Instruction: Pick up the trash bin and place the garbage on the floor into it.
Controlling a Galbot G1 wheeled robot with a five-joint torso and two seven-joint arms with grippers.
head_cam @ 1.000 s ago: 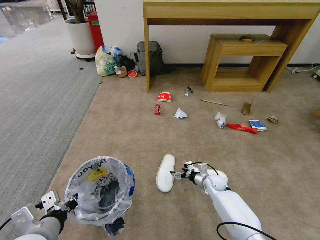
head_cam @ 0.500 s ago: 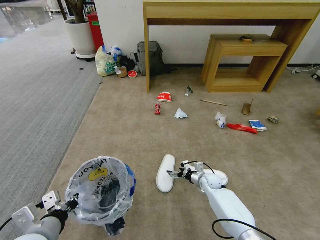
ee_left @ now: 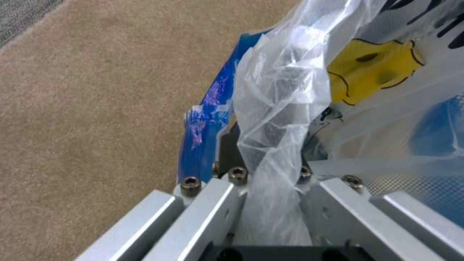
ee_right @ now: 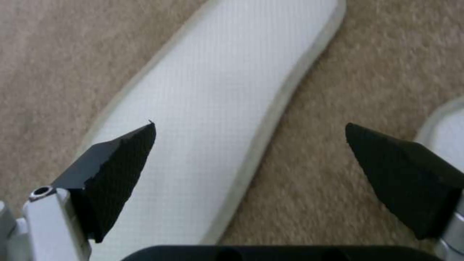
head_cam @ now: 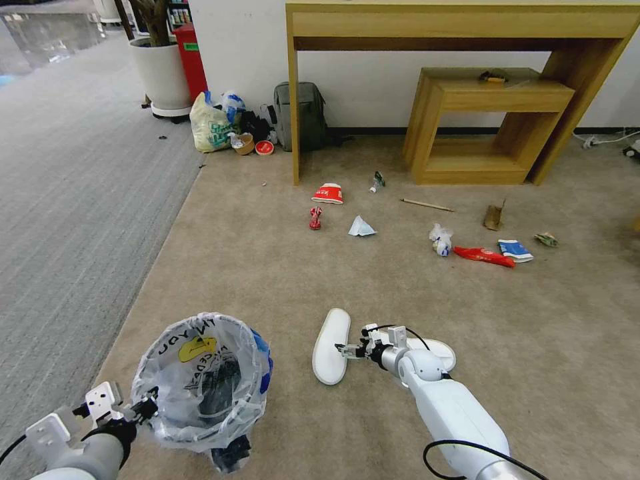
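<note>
Trash bin point(head_cam: 200, 387): round, black, upright, lined with crinkled translucent bag, near the carpet's left edge. Two white slippers point(head_cam: 331, 345) lie flat beside it; smaller garbage point(head_cam: 492, 256) lies scattered on the floor point(head_cam: 280, 267) beyond.

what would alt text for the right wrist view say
The right gripper hangs open just above a white slipper lying on beige carpet, one black textured fingertip over the slipper and the other over bare carpet beside it. The edge of a second white slipper shows to one side.

Colours, patterns near right gripper point(head_cam: 345, 348).
White slipper point(head_cam: 331, 345) with fine grid weave beneath black cross-hatched pads point(ee_right: 121, 170); beige carpet point(head_cam: 267, 267); bin liner point(head_cam: 200, 373) translucent, blue-yellow print, black lettering.
</note>
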